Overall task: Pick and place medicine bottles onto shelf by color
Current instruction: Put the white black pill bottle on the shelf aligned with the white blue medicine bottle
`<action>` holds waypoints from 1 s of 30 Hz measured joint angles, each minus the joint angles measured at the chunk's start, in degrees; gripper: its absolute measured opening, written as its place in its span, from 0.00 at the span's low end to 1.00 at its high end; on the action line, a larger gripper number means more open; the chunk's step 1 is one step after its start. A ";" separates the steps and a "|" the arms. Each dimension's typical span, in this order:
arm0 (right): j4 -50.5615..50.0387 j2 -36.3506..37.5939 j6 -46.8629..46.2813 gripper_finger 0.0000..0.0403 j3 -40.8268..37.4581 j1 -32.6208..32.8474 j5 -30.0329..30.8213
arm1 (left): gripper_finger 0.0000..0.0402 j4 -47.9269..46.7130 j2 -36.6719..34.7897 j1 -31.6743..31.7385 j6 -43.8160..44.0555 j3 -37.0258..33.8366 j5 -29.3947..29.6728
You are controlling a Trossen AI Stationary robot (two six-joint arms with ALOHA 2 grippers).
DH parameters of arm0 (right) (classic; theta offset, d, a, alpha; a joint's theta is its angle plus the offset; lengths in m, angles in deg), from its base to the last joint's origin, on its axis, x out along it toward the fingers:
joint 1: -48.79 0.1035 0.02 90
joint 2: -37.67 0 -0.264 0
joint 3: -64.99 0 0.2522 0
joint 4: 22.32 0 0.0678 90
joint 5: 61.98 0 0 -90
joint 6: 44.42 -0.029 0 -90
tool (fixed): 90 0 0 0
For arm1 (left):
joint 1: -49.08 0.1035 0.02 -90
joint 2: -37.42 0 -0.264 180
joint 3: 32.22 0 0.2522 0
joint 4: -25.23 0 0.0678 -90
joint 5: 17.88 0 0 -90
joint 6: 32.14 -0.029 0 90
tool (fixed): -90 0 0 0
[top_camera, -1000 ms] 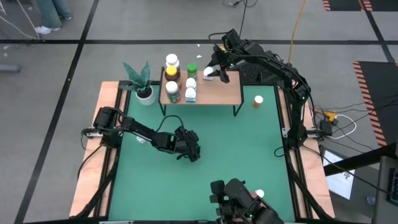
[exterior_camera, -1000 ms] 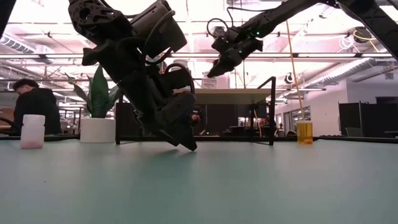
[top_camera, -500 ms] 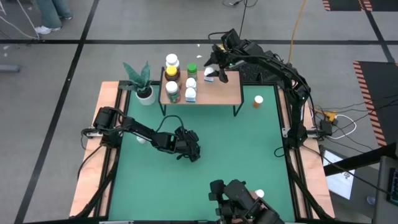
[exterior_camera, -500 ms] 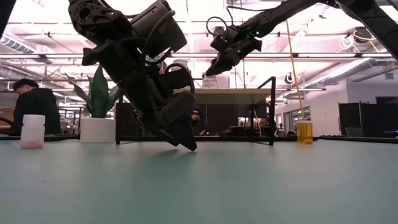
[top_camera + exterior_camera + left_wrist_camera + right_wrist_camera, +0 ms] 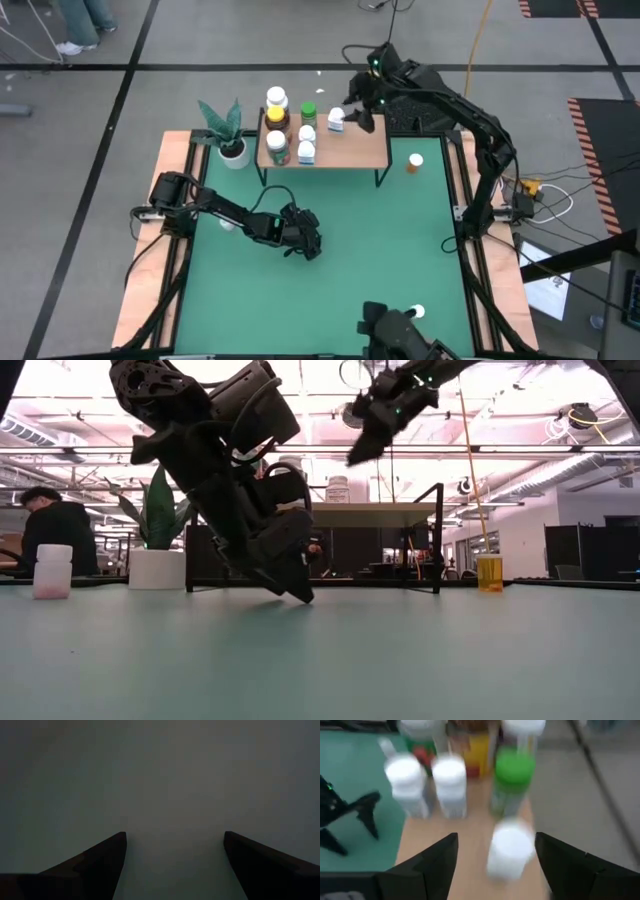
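White-capped bottle: small white plastic bottle (image 5: 336, 120) standing free on the light-wood shelf (image 5: 360, 150), upper centre of the high view.
Handling: probably light, rigid, smooth; take it around the body, below the cap.
Right gripper (image 5: 362, 106): above it, fingers parted, empty.
Left gripper (image 5: 305, 240): mid-table, fingers spread, empty.
Remaining: orange bottle (image 5: 414, 162) right of shelf.

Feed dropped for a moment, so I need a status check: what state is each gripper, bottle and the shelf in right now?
Right gripper: open, empty, raised above the shelf's far edge.
Left gripper: open, empty, low over the table.
White bottle: upright on the shelf, released.
Shelf: seven bottles, all upright.
Orange bottle: upright on the table.
Pale bottle: upright on the table.
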 joint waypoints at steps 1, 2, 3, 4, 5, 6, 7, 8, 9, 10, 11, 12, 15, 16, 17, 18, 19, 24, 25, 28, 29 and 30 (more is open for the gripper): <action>-1.35 0.30 -1.24 0.63 -1.18 0.23 1.80 | 0.84 -0.51 -0.04 -0.08 0.49 0.06 0.02; -1.76 0.52 -2.36 0.62 -2.93 0.59 3.67 | 0.83 -0.80 -0.04 -0.12 0.62 0.08 0.06; -1.05 0.72 -3.20 0.61 -4.97 1.13 5.67 | 0.83 -0.96 -0.04 -0.12 0.66 0.08 0.07; 1.10 0.98 -3.91 0.60 -7.36 1.74 7.72 | 0.84 -1.03 -0.04 -0.12 0.72 0.08 0.07; 4.13 1.13 -4.82 0.59 -9.63 2.39 9.92 | 0.84 -1.06 -0.04 -0.12 0.73 0.08 0.07; 7.16 1.33 -5.82 0.57 -11.68 3.00 12.83 | 0.83 -1.10 -0.04 -0.12 0.73 0.08 0.07; 9.28 1.41 -6.41 0.56 -13.47 3.56 15.48 | 0.84 -1.20 -0.04 -0.12 0.73 0.08 0.06; 10.70 1.47 -6.53 0.55 -14.97 3.96 18.06 | 0.84 -1.33 -0.04 -0.14 0.73 0.08 0.07; 12.14 1.49 -6.39 0.54 -16.44 4.17 20.35 | 0.83 -1.44 -0.04 -0.22 0.73 0.08 0.07; 13.42 1.46 -6.13 0.53 -17.72 4.29 21.48 | 0.83 -1.48 -0.04 -0.35 0.73 0.08 0.07; 14.28 1.37 -6.02 0.51 -18.73 4.35 22.26 | 0.84 -1.48 -0.04 -0.46 0.71 0.08 0.07; 15.00 1.37 -6.01 0.50 -19.53 4.32 22.42 | 0.84 -1.48 -0.04 -0.54 0.62 0.08 0.13; 16.38 1.57 -6.03 0.48 -20.77 4.39 22.33 | 0.84 -1.45 -0.04 -0.51 0.36 0.08 0.15; 16.51 1.57 -6.10 0.48 -20.89 4.39 22.36 | 0.83 -1.45 -0.04 -0.37 0.32 0.08 0.15; 16.47 1.59 -6.45 0.48 -20.90 4.39 22.37 | 0.83 -1.45 -0.04 -0.27 0.22 0.06 0.14; 16.39 1.59 -6.94 0.47 -20.92 4.39 22.33 | 0.83 -1.45 -0.04 -0.15 0.19 0.06 0.13; 16.38 1.73 -7.30 0.47 -20.96 4.39 22.24 | 0.83 -1.45 -0.04 -0.10 0.23 0.06 0.13; 15.58 4.63 -9.46 0.47 -21.14 4.77 25.00 | 0.83 -1.40 -0.04 -0.10 0.29 0.03 0.12; 15.16 5.82 -9.86 0.47 -21.14 4.90 25.51 | 0.83 -1.35 -0.04 -0.10 0.32 0.01 0.11; 13.22 9.55 -10.97 0.47 -21.12 6.10 25.51 | 0.83 -1.23 -0.04 -0.08 0.39 -0.01 0.11; 12.08 10.89 -11.44 0.47 -21.12 6.82 25.50 | 0.83 -1.10 -0.04 -0.08 0.52 -0.02 0.12; 10.87 12.29 -11.79 0.47 -21.14 7.79 25.43 | 0.83 -0.91 -0.04 -0.08 0.62 -0.02 0.11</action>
